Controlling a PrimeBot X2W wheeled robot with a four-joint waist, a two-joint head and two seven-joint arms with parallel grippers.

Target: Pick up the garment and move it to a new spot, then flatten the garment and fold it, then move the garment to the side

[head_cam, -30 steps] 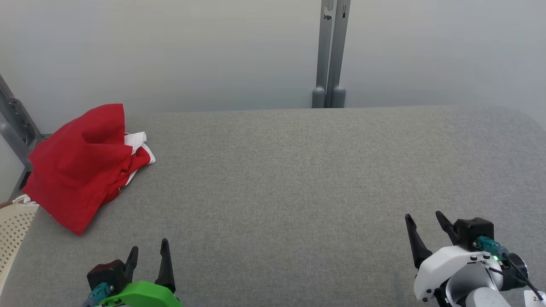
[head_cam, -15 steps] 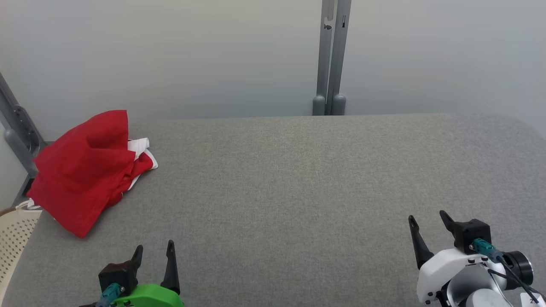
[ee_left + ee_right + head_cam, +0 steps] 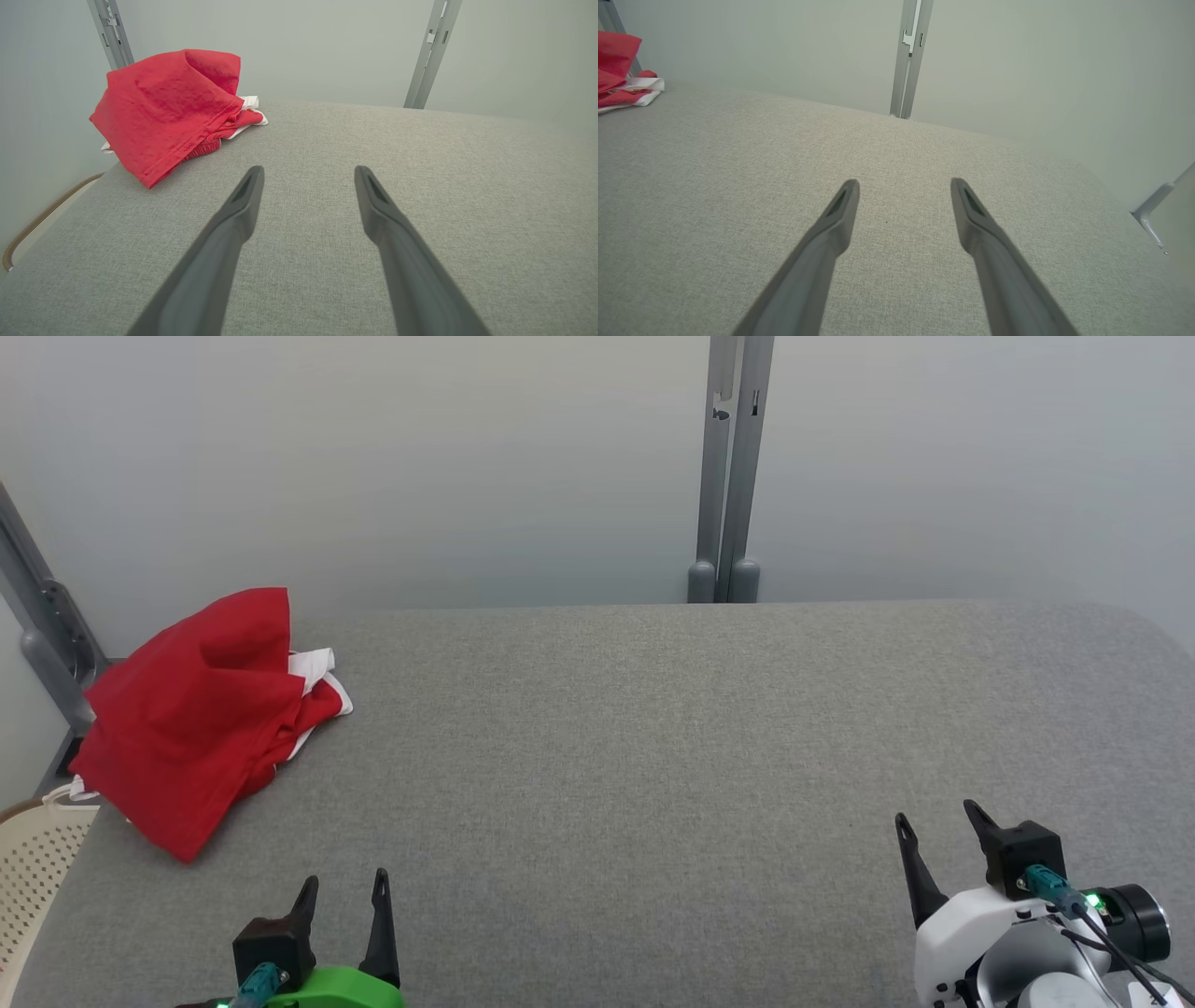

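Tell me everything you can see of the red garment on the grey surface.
The crumpled red cloth garment with white trim lies bunched in a loose heap, neither flattened nor folded. A stitched hem runs along its near edge; white parts poke out at its right side. It rests at the far left corner of the grey fabric-covered table, reaching the left rim. The open left gripper and right gripper both stand apart from it.

Left claw (image 3: 344,885) and right claw (image 3: 936,814) both gape wide, empty, fingers pointing forward.
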